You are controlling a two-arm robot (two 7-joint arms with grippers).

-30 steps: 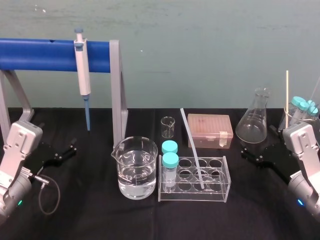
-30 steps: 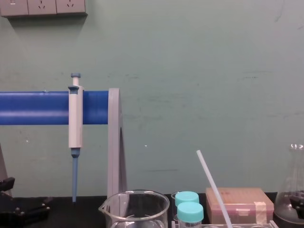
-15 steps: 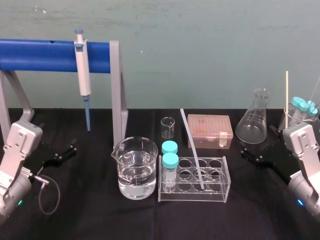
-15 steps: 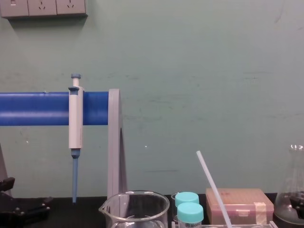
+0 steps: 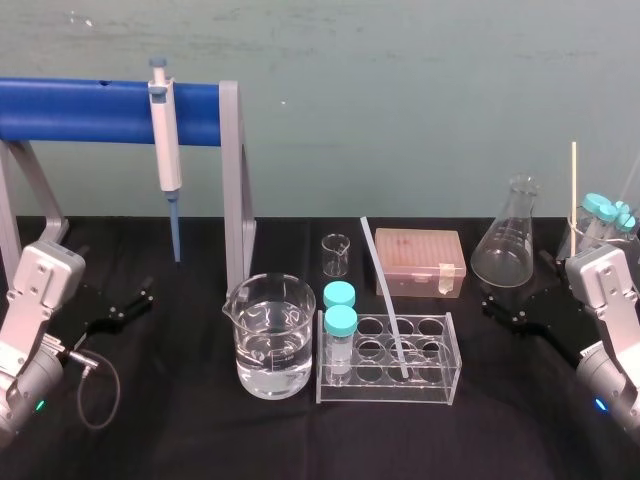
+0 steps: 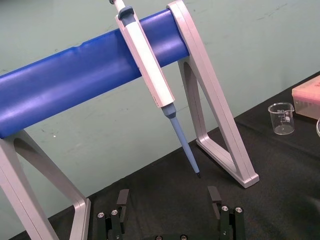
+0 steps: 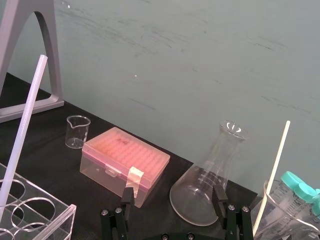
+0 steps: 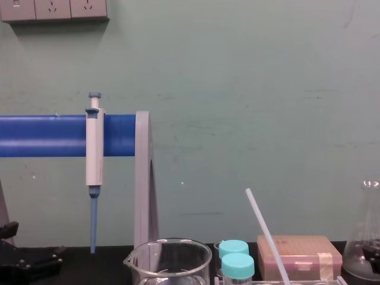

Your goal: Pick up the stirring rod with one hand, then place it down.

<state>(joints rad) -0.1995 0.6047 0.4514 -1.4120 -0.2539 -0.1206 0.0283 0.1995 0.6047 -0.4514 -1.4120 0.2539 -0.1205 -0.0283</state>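
The left gripper [image 6: 168, 200] sits low before the blue stand [image 6: 75, 80], and the right gripper [image 7: 173, 197] sits just beside one conical flask [image 5: 508, 245]. Both have fingers spread wide and hold nothing. One stirring rod [image 5: 382, 290] leans tilted in the clear rack [image 5: 385, 392], seemingly in a front-row hole, beside two teal-capped tubes [image 5: 340, 335]. One pipette [image 5: 165, 140] hangs from the stand.
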